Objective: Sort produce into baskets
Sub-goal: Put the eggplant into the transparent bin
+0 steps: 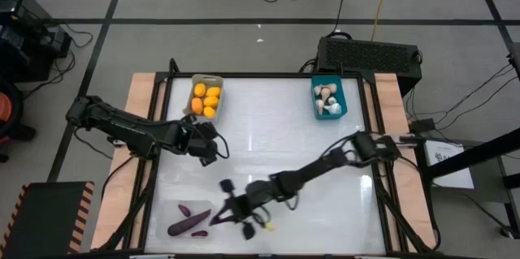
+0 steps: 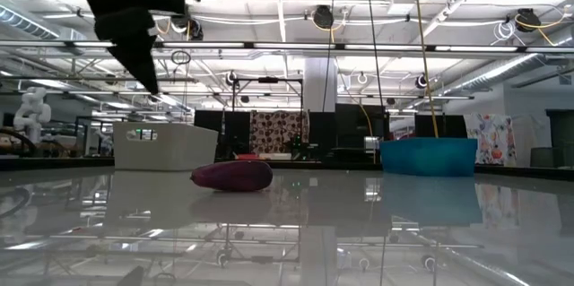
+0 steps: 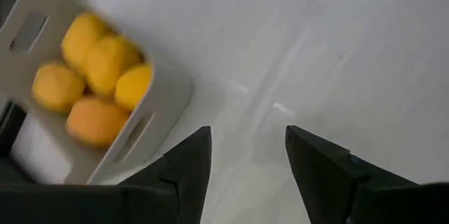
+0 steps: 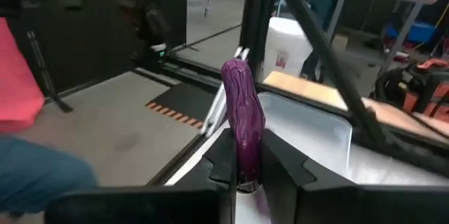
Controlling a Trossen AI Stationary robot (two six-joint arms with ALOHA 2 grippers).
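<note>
Your eggplant (image 4: 243, 115) sat clamped between the right pincer's (image 4: 245, 171) fingers, gripped at its lower end, with most of its length standing free above them. Judging by its glossy ribbed skin, it was a light, stiff plastic piece, likely slippery; a grip nearer the middle would have held it steadier than one at the tip. In the high view the right pincer (image 1: 218, 217) hovered at the near edge of the table (image 1: 268, 137), just beside the clear basket (image 1: 185, 218), where three purple pieces (image 1: 188, 221) already lay. In the low view another eggplant (image 2: 232, 176) rested on the table surface, out in the open.

The grey basket (image 1: 205, 97) at the far left held the orange fruits (image 1: 206, 99), and the teal basket (image 1: 329, 98) at the far right held the pale garlic bulbs (image 1: 327, 97). Your left pincer (image 3: 245, 171) waited near the grey basket, its fingers parted about halfway, holding nothing.

You had no brand, label or writing to read on the produce or baskets.
</note>
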